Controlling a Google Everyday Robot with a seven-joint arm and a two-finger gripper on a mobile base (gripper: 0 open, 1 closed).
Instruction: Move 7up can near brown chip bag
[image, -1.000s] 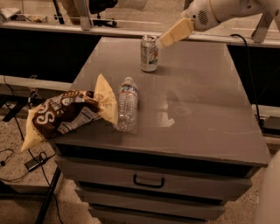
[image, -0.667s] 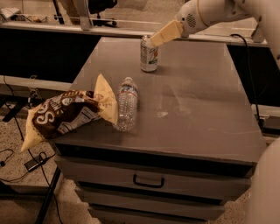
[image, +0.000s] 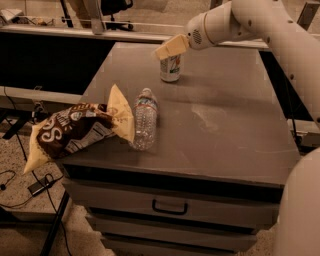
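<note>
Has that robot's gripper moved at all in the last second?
Yes. The gripper slid leftward in the picture, from right of the 7up can to over its top.

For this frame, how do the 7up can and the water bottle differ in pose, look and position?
The 7up can stands upright at the far side; the water bottle lies on its side nearer the front. The can is short and opaque, the bottle longer and clear. The bottle lies beside the brown chip bag; the can stands apart from it, with the gripper at its top. Both rest on the grey cabinet top.
</note>
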